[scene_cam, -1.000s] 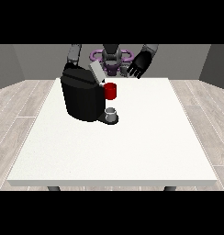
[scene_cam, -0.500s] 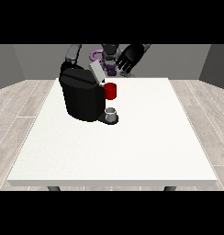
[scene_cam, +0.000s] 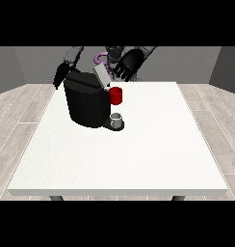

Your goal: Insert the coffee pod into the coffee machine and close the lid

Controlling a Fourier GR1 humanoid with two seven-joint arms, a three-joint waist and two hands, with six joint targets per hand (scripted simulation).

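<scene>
Coffee machine point(scene_cam: 86, 103): black, bulky, standing on the far left part of the white worktop point(scene_cam: 138, 154). Nearest the camera, just in front of the machine's foot, a small grey cup point(scene_cam: 117, 120) on the drip tray. Above that cup, on the machine's front face, a red cylinder point(scene_cam: 116, 95), apparently the coffee pod or its holder; cannot tell which. On top of the machine, lid point(scene_cam: 102, 76) raised and tilted, a pale grey flap, not closed. Right of the machine and in front of it, only bare worktop.

Behind the machine, the hand at the view's right point(scene_cam: 125, 66) just beyond the lid's upper end, fingers point(scene_cam: 120, 72) loosely curled towards it; contact with the lid not discernible, nothing seen held. The hand at the view's left point(scene_cam: 60, 76) behind the machine's far left corner, partly hidden by it; finger state impossible to tell.

Compared with half a second ago: hand at the view's right lower and nearer the lid; machine, cup and red cylinder unmoved.
</scene>
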